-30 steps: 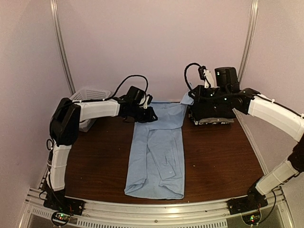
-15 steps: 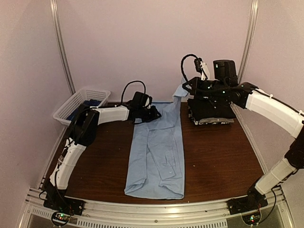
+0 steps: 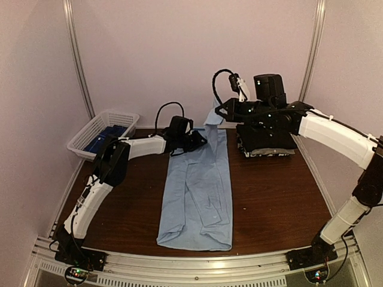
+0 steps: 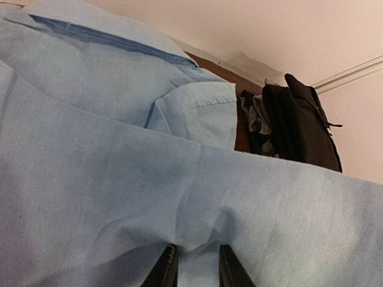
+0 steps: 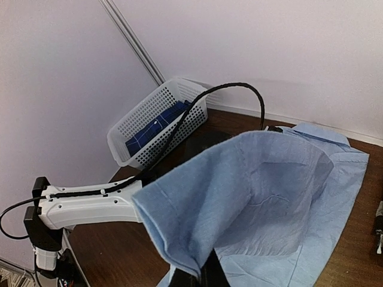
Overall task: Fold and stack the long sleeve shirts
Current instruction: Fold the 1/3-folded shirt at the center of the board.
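Light blue shirt (image 3: pixel 197 197), folded lengthwise, pinched by right claw (image 5: pixel 200 276).

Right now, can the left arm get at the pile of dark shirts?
Probably not. The left hand is busy at the blue shirt, and the right arm hangs directly over the pile.

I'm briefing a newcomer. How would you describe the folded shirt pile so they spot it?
Go to the table's far right corner. The folded pile sits there, under the right arm; unlike the light blue shirt, it is black and grey.
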